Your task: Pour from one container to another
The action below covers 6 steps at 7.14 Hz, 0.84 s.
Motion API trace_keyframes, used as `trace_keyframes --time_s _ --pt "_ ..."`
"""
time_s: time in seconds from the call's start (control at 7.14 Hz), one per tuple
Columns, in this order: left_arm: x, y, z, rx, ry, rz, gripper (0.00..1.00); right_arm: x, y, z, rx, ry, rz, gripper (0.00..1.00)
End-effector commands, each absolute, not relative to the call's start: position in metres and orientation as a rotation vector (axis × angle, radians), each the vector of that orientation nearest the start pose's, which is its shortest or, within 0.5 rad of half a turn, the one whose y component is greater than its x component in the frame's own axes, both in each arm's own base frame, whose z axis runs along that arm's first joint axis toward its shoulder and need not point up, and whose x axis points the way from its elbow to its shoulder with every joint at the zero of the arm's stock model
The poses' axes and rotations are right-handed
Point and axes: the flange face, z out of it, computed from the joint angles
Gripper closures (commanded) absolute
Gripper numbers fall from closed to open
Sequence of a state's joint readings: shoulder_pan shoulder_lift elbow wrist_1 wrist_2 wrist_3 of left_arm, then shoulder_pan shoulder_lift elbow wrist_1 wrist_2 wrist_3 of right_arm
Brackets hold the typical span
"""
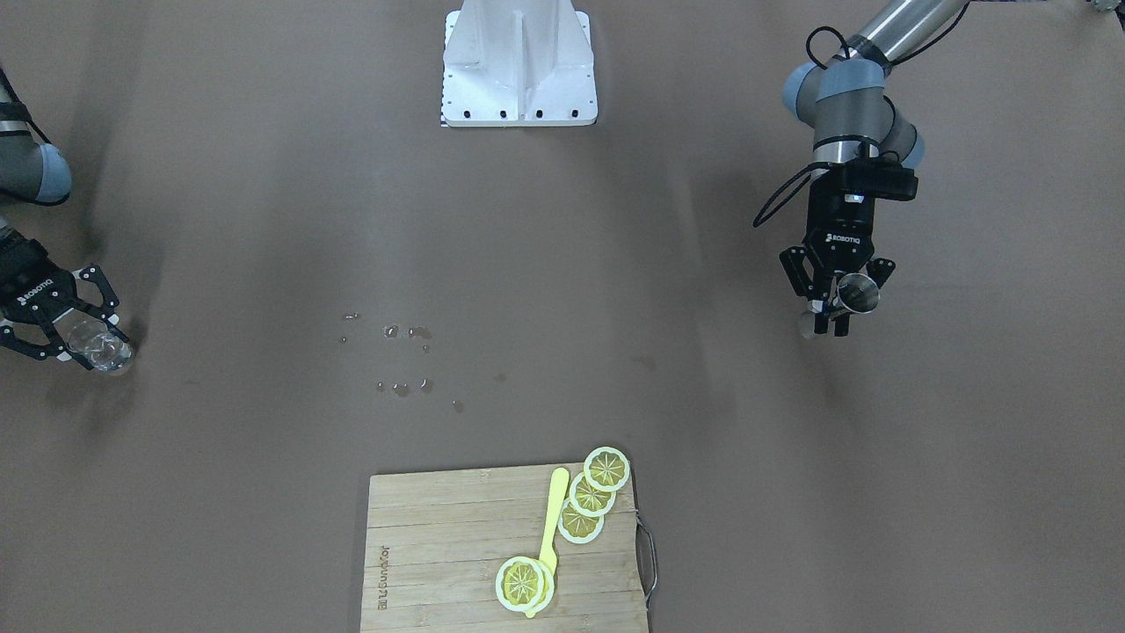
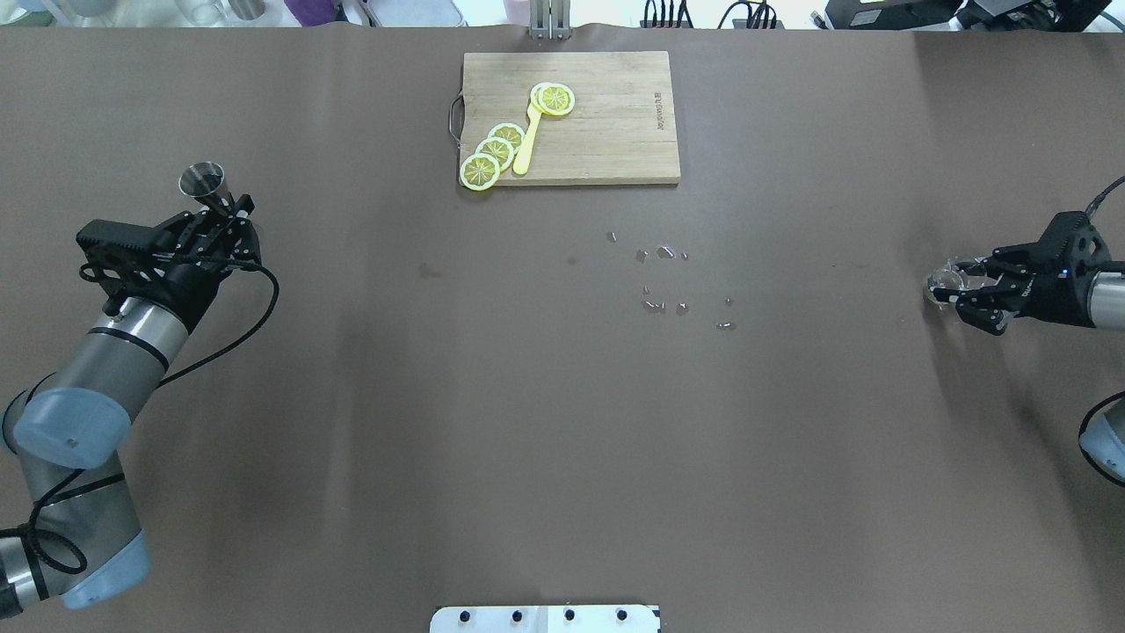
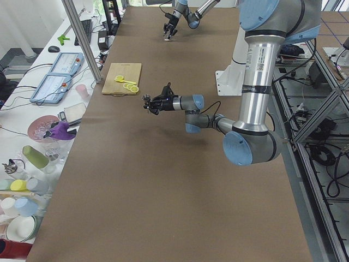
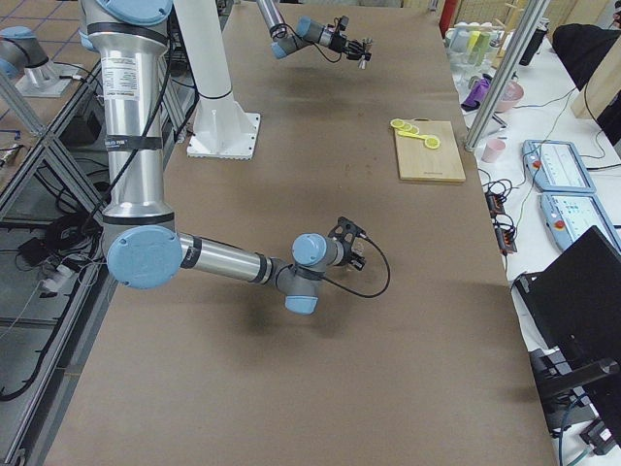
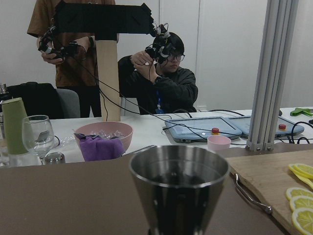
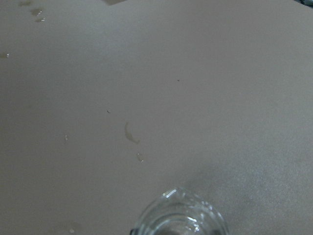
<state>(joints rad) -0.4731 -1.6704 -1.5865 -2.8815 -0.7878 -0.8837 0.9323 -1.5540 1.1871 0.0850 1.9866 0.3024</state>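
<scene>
Two vessels: shiny conical steel cup (image 5: 179, 188), clear round glass (image 6: 178, 220)

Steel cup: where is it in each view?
Front-facing: steel cup, right side, mid-height.
Overhead: steel cup, upper left.
Exterior left: steel cup, centre, upper half.
Exterior right: steel cup, top, right of centre.
Left wrist: steel cup, bottom centre, close.
Right wrist: not in it.
Shared landmark: cutting board.
</scene>
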Motion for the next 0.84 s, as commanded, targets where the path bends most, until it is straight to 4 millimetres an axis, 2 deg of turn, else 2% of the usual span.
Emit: trace_keyframes --time_s 0.0,0.42,0.7 --pt "0.371 -0.407 0.462 1.267 0.683 -0.407 1.00 -0.217 -0.445 0.661 0.997 -0.915 -0.551 0.00" --pt "0.383 -0.402 0.471 1.275 0.571 -0.437 1.00 -0.217 -0.444 0.661 0.996 -0.921 -0.554 0.00" --pt "0.390 -0.399 0.476 1.288 0.501 -0.452 1.00 -0.213 -0.436 0.660 0.972 -0.954 -0.555 0.00"
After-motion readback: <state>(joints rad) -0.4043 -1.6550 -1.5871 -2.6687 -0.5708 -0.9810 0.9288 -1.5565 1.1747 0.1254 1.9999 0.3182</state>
